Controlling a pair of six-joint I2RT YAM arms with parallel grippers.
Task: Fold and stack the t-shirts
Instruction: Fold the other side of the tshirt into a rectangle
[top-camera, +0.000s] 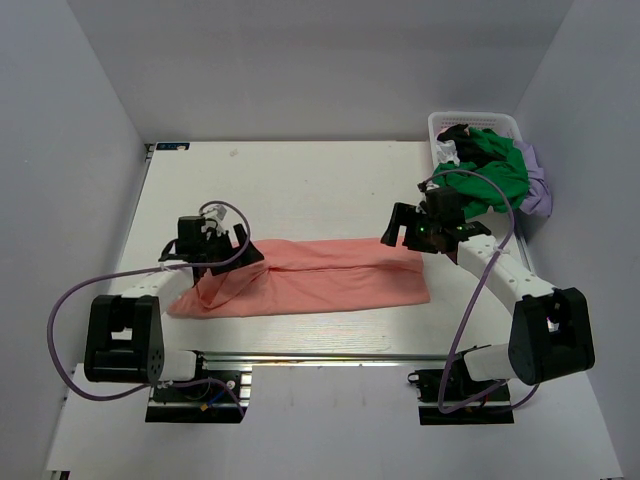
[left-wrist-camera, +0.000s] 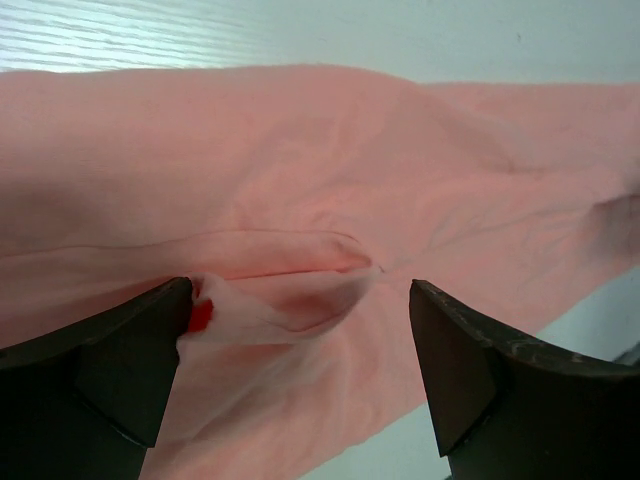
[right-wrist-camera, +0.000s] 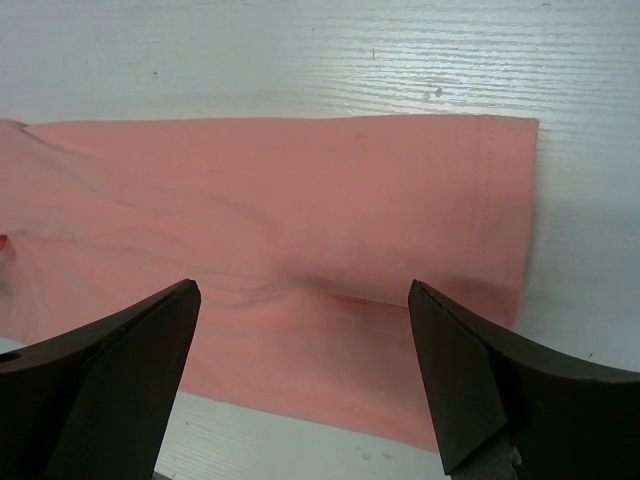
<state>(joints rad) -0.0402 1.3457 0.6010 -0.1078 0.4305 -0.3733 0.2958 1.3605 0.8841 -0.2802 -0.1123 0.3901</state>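
The salmon-pink t-shirt (top-camera: 320, 278) lies folded into a long band across the middle of the table. My left gripper (top-camera: 232, 250) hovers over its rumpled left end, jaws open, with loose cloth (left-wrist-camera: 300, 300) bunched between them and touching the left finger (left-wrist-camera: 100, 370). My right gripper (top-camera: 398, 232) is open above the flat right end (right-wrist-camera: 330, 230), holding nothing. The bright green t-shirt (top-camera: 495, 170), a lilac one (top-camera: 537, 185) and a dark one (top-camera: 455, 133) are heaped in the basket.
The white lattice basket (top-camera: 480, 122) stands at the back right corner against the wall. Grey walls close in the table on three sides. Purple cables loop from both arms near the front edge.
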